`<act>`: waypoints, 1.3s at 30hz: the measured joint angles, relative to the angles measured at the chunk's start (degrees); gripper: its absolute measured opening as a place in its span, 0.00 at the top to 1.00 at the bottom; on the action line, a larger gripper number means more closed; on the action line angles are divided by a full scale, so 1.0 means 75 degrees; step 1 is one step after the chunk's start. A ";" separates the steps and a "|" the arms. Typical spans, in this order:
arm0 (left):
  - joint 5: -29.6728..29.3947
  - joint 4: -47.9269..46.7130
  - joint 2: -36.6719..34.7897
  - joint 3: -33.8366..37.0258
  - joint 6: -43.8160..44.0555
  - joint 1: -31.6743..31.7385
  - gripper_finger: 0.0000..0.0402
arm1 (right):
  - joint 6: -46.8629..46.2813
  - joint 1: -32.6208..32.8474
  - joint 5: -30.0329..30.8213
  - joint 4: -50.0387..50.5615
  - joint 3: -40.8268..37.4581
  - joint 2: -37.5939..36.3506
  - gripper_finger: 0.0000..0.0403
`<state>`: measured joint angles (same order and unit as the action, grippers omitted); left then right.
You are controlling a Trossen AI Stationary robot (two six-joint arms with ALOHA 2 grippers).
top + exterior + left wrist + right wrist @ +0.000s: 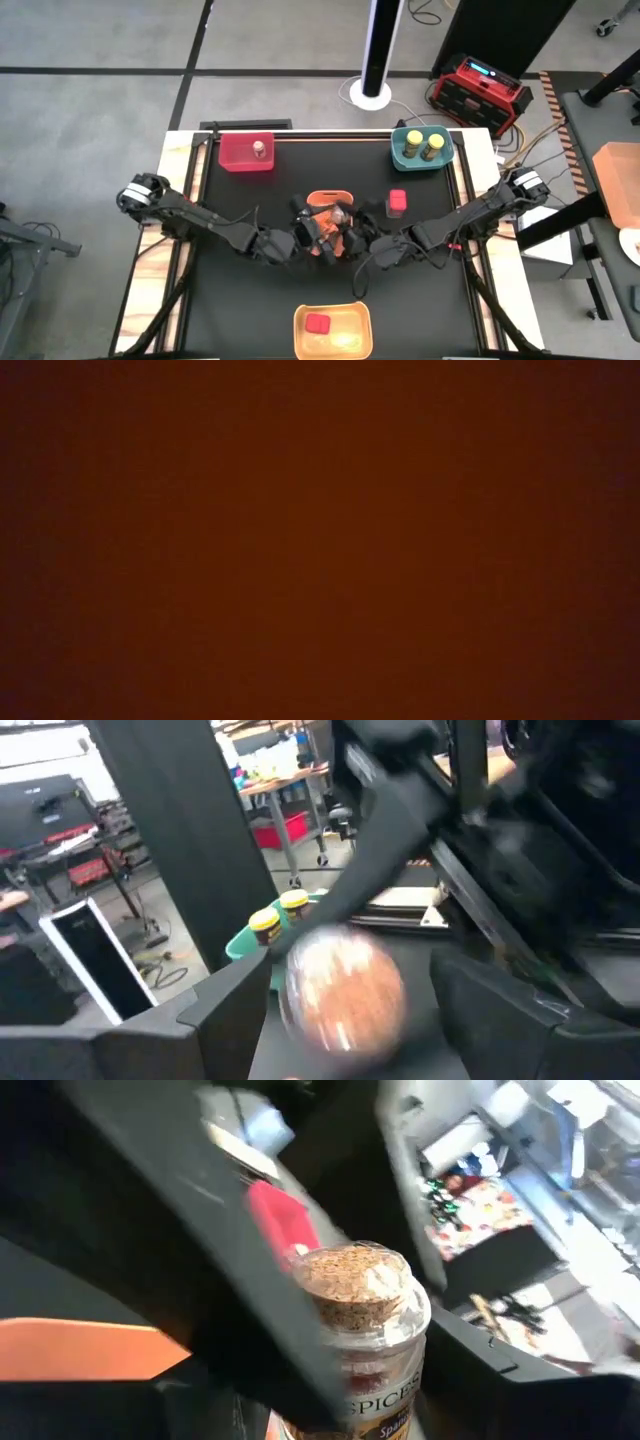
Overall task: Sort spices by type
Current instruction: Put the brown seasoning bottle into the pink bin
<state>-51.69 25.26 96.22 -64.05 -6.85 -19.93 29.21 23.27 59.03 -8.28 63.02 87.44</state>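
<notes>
Both grippers crowd the orange bin (pixel 330 197) mid-table; right gripper (pixel 330 1410) seemingly clamps a small spice jar (pixel 365 1330), left gripper's (pixel 305 238) jaws unclear. Next: carry it to the red bin (pixel 246 152).

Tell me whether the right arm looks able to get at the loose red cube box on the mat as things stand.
Probably yes. The red cube box stands alone on bare mat just beyond the right gripper, nothing between them. But that gripper seems busy at the small spice jar by the orange bin.
</notes>
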 joint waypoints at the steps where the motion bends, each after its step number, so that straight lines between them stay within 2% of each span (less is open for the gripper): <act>1: 0.0070 0.0001 0.0054 -0.0078 -0.0096 0.0015 0.35 | -0.0120 0.0005 -0.0063 0.0079 0.0001 0.0000 0.54; 6: 0.0114 -0.0084 0.0199 -0.0278 -0.0149 0.0038 0.37 | -0.0320 0.0020 -0.0073 0.0304 0.0001 0.0000 0.54; 19: 0.0108 -0.0368 0.0196 -0.0260 0.0463 0.0077 0.50 | -0.0237 0.0015 -0.0112 0.0353 -0.0025 0.0015 0.54; 31: -0.0241 -0.0547 0.0196 -0.0254 0.0652 0.0074 0.40 | 0.0015 0.0007 0.0021 0.0321 -0.0018 0.0015 0.54; 39: -0.0210 -0.0627 0.0196 -0.0254 0.0668 0.0086 0.39 | 0.0141 0.0009 0.0022 0.0307 -0.0017 0.0015 0.54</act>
<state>-53.26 20.56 97.69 -65.95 -1.84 -19.29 30.27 23.33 59.20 -5.98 62.89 87.55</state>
